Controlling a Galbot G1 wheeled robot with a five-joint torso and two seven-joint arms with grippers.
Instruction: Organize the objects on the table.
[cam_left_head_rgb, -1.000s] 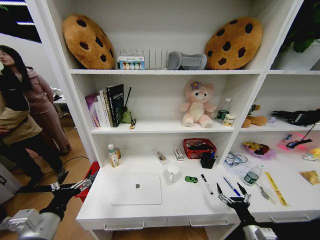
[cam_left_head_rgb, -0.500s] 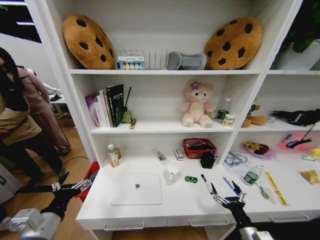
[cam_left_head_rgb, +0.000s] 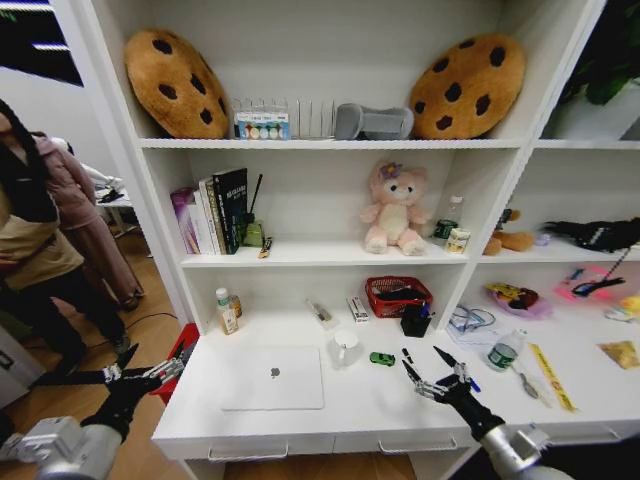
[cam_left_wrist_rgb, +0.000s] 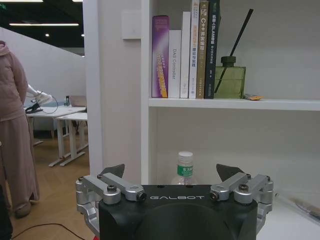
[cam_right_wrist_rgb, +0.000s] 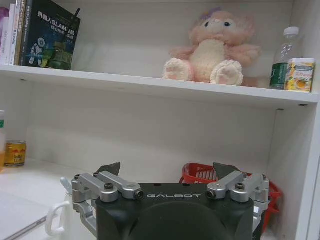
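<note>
Above the table (cam_left_head_rgb: 300, 420), right pincer (cam_left_head_rgb: 430, 375) spread over the black marker (cam_left_head_rgb: 407, 356); left pincer (cam_left_head_rgb: 140, 372) spread, off-edge.

Both arms are black with pale grey cylindrical wrist sections. The left tool (cam_left_head_rgb: 140, 373) and right tool (cam_left_head_rgb: 436, 374) share one build: a black block marked GALBOT in grey letters, silver linkage bars fixed with dark screws, and black pointed fingertips (cam_right_wrist_rgb: 108, 168).

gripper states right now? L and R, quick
Left gripper: open, holding nothing, off the table's left end.
Right gripper: open, holding nothing, above the black marker pen.
</note>
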